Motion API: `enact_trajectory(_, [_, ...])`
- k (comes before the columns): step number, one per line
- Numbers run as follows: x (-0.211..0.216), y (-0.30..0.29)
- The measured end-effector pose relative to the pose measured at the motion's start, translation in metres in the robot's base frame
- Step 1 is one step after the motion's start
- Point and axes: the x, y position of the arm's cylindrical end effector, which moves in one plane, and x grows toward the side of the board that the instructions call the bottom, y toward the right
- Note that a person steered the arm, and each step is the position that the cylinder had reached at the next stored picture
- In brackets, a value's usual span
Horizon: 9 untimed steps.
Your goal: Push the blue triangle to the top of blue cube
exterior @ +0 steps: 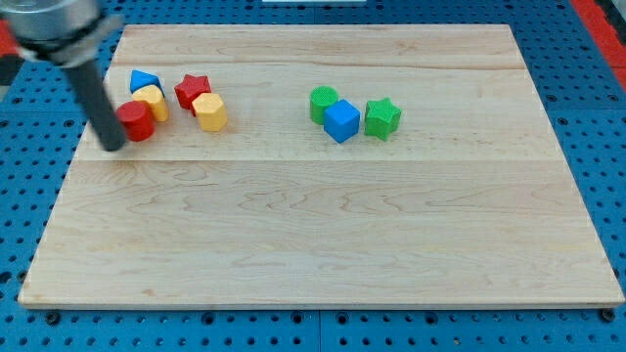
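The blue triangle (144, 80) lies far to the view's left of the blue cube (341, 121), touching a yellow block (152, 101). The tip (113, 146), a plain rod without jaws, stands just left of the red cylinder (136, 121), below the triangle.

On my feed the bench (323, 235) is pale wood grain. Upper left of the frame: a blue triangle (144, 80), yellow block (152, 101), red star (193, 90), yellow-orange block (209, 111), red block (136, 121). Centre top: green block (323, 102), blue cube (341, 121), green star (381, 118). My tip (113, 145) is dark.
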Motion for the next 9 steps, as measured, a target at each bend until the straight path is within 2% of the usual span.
enact_trajectory(1, [-0.007,-0.018])
enact_trajectory(2, [-0.039,-0.004])
enact_trajectory(4, [-0.096,0.072])
enact_trajectory(5, [-0.131,0.05])
enact_trajectory(6, [-0.14,0.007])
enact_trajectory(7, [-0.153,0.043])
enact_trajectory(9, [-0.141,0.169])
